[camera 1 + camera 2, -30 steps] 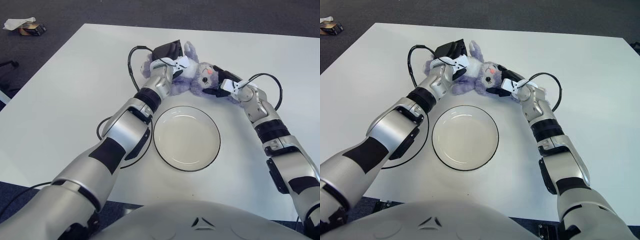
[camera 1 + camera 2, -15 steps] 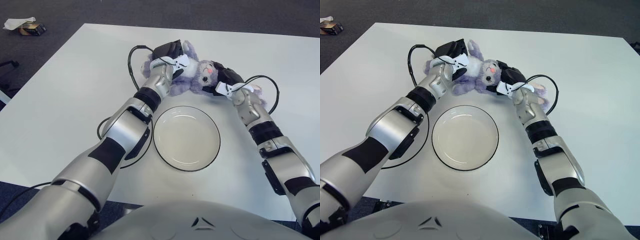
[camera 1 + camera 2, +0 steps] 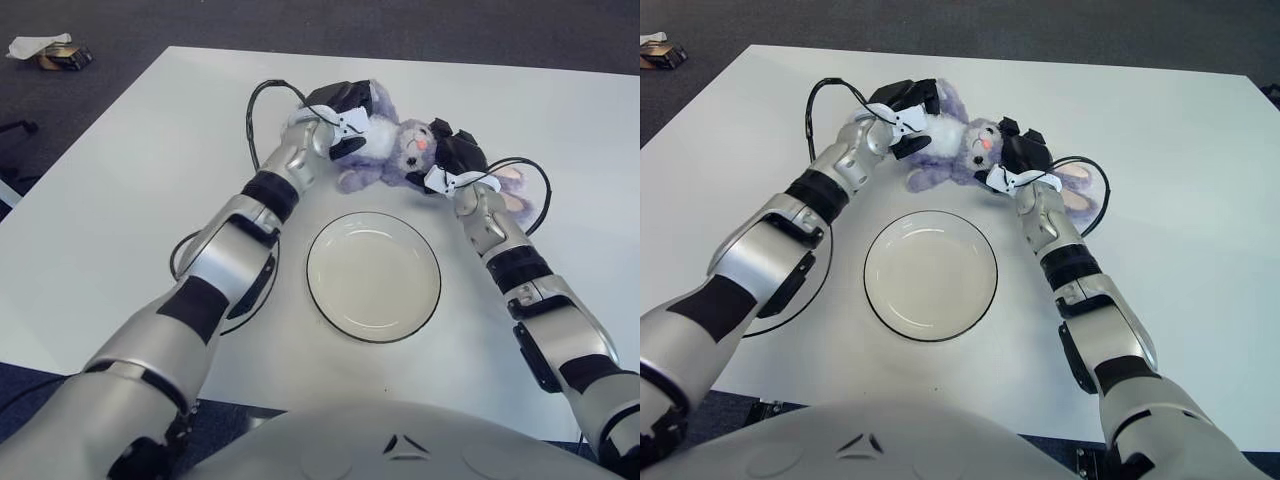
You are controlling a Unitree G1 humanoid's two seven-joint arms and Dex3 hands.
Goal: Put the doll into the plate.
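The left robot hand (image 3: pixel 335 115) has closed on the purple plush doll (image 3: pixel 390 150) and the right robot hand is still closing on it, getting ready to lift toward the round white plate (image 3: pixel 373 276).

Bright, even light is falling from overhead onto the white bench (image 3: pixel 120 210), which is reading almost blown out around the plate (image 3: pixel 373 277). Shadows are staying faint and soft, hugging the plate's rim and the arms just beside it. The plate's glaze is catching a dull sheen, no hard glare. Beyond the bench the dark floor (image 3: pixel 300 25) is sitting dimmer. Everything is holding sharp focus, with no motion blur.
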